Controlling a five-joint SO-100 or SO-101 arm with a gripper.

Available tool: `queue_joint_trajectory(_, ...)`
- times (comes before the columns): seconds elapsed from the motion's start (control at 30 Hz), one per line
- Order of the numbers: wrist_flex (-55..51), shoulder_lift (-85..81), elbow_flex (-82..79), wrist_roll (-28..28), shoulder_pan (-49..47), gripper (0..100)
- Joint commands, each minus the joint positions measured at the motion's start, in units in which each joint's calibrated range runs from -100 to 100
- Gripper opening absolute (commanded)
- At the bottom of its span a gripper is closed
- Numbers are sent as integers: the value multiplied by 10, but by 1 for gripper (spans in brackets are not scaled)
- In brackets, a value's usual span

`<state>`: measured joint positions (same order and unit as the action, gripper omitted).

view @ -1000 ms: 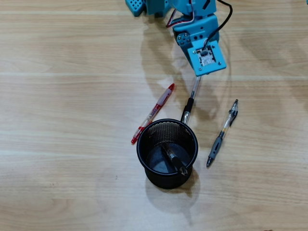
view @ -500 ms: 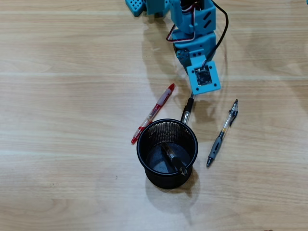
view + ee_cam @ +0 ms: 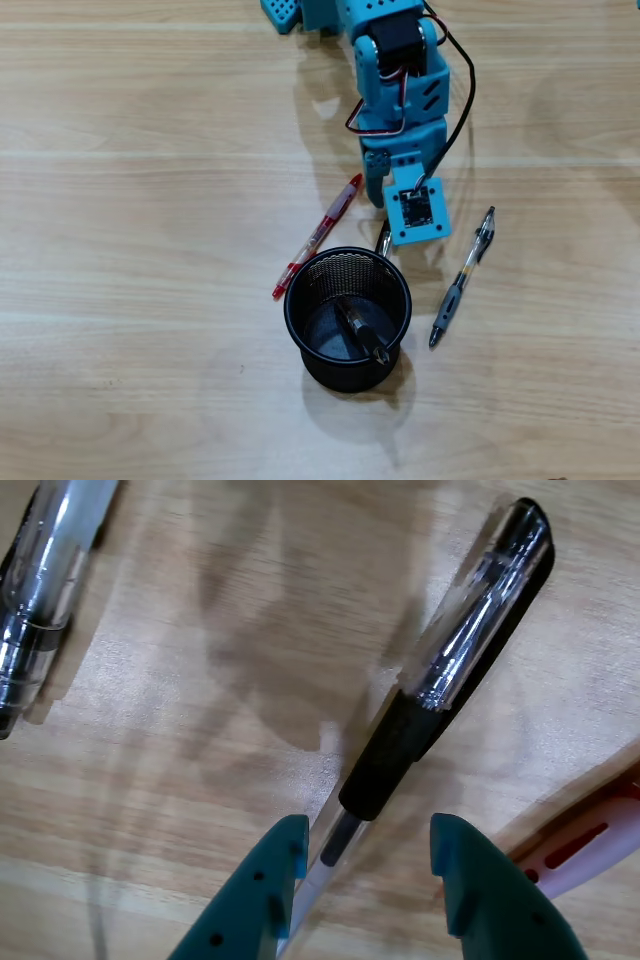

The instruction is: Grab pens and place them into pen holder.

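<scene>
The clear pen (image 3: 440,680) was straddled by the spread hand (image 3: 368,852); off-centre toward one finger, it could be rolled away at closing.

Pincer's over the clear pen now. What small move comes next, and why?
Probably lower a little further, then close. In the wrist view the open pincer straddles the clear pen, whose barrel runs between the two fingers but near one of them, and it lies flat on the table, so nothing is gripped yet.
</scene>
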<state>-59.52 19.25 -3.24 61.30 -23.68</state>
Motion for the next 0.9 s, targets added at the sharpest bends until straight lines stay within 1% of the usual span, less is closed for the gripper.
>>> queue_joint_trajectory(0.0, -1, 4, 28, 3, 10, 14)
queue_joint_trajectory(0.47, -1, 66, 21, 3, 6, 14)
queue_joint_trajectory(0.63, -1, 73, 21, 3, 5, 4)
queue_joint_trajectory(0.87, -2, 62, 25, 3, 9, 2)
